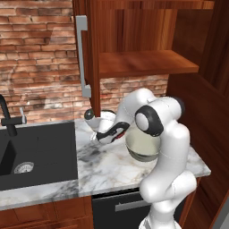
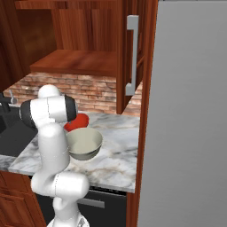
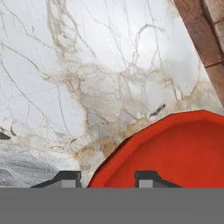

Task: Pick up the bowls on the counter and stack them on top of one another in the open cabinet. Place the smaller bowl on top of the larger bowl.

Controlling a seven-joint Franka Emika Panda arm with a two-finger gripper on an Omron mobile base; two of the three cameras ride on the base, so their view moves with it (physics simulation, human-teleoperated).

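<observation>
The smaller red bowl (image 3: 175, 148) sits on the marble counter (image 3: 65, 65) near the brick wall. My gripper (image 3: 106, 178) is open and straddles its rim, one fingertip (image 3: 146, 178) inside the bowl and the other outside over the marble. From the left base view the gripper (image 1: 107, 135) hangs low over the red bowl (image 1: 118, 133). The larger grey-beige bowl (image 1: 142, 148) stands upright just in front of it, partly behind my arm. In the right base view the red bowl (image 2: 78, 121) lies behind the larger bowl (image 2: 84, 142). Above, the open cabinet's shelf (image 1: 143, 62) is bare.
The cabinet door with its grey bar handle (image 1: 82, 56) stands open left of the shelf. A black sink (image 1: 40, 152) with a dark faucet (image 1: 8, 117) lies to the left. A tall grey panel (image 2: 190, 111) walls off the right side; wood panelling closes the counter's right end.
</observation>
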